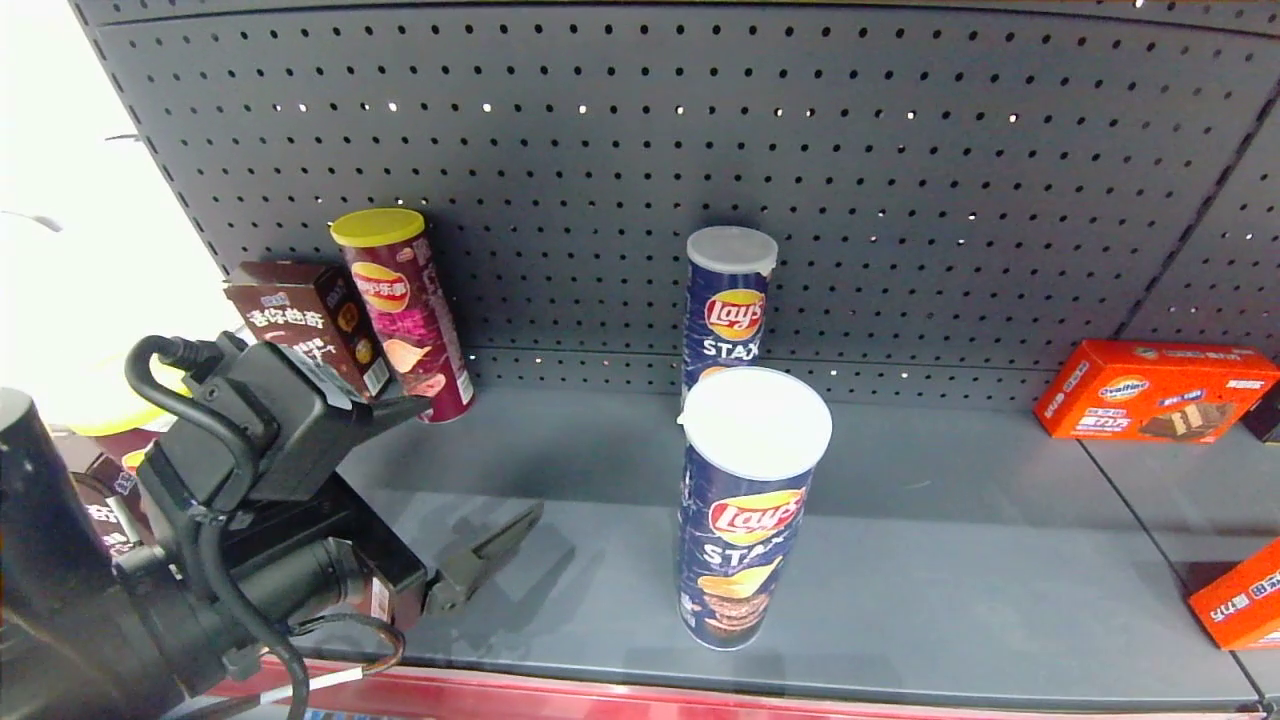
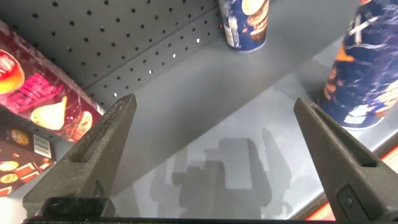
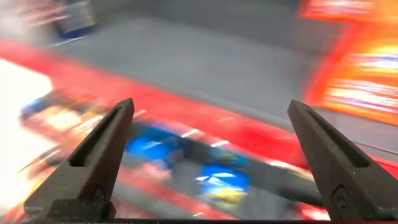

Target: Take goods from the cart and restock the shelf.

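On the grey shelf [image 1: 950, 560] a maroon chip can [image 1: 400, 310] with a yellow lid leans against the pegboard at the back left. A brown box [image 1: 305, 325] stands next to it. Two blue chip cans stand upright mid-shelf, one at the back [image 1: 728, 310] and one near the front edge [image 1: 745, 510]. My left gripper [image 1: 465, 480] hangs open and empty over the shelf's left part, between the maroon can [image 2: 37, 93] and the front blue can [image 2: 367, 74]. My right gripper [image 3: 211, 104] is open and empty before the shelf's red front edge [image 3: 186, 109].
Orange boxes lie at the right of the shelf, one at the back [image 1: 1150, 390] and one near the front [image 1: 1240, 595]. Bare shelf floor lies between the left gripper and the blue cans, and between the cans and the orange boxes. The pegboard wall [image 1: 640, 150] closes the back.
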### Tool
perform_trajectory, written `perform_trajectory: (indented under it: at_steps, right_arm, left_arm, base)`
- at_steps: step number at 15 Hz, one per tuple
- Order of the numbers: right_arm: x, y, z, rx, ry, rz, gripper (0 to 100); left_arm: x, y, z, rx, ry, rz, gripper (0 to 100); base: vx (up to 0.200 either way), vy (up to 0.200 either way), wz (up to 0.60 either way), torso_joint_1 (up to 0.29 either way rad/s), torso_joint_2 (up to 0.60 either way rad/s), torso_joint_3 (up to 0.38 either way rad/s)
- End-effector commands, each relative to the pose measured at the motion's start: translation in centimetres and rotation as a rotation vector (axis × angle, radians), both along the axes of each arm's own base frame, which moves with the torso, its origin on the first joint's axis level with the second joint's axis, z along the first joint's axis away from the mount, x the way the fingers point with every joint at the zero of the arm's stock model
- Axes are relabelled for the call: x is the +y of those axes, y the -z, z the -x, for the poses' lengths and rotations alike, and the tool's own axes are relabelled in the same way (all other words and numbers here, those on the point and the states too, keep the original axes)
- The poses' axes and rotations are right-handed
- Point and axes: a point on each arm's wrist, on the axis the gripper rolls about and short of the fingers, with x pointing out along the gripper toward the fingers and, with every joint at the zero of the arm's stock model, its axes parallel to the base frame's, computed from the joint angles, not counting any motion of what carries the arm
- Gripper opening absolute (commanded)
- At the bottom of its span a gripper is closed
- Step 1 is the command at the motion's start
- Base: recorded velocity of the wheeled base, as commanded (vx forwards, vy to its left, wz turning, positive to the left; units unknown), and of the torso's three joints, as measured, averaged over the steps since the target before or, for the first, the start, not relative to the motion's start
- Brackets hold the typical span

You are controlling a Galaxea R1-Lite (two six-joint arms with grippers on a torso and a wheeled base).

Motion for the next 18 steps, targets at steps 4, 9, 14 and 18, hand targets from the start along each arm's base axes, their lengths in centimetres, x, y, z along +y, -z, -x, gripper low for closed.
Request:
perform_trajectory:
  at_steps: [4, 9, 14, 18]
  right_arm:
    - [-0.1, 0.0, -0.1, -0.002, 0.276, -0.042, 100]
    - [-0.5, 0.1, -0.1, 0.004, 0.445, -0.075, 100]
    - [-0.2, 0.7, -0.1, 0.057, 0.294, -0.018, 100]
    - [-0.2, 0.6, -0.1, 0.056, 0.292, -0.02, 100]
  left_arm:
    - [0.6, 0.1, 0.9, -0.006, 0.003, 0.002, 100]
    - [1.0, 0.4, 1.5, -0.006, 0.003, 0.002, 100]
    - [1.1, 0.3, 1.7, -0.011, 0.005, 0.006, 100]
    - [1.7, 0.6, 3.7, -0.03, 0.049, 0.019, 100]
  base:
    - [0.0, 0.0, 0.0, 0.0, 0.0, 0.0]
    - [0.0, 0.0, 0.0, 0.0, 0.0, 0.0]
    - [0.0, 0.0, 0.0, 0.0, 0.0, 0.0]
    - [0.0, 0.0, 0.0, 0.0, 0.0, 0.0]
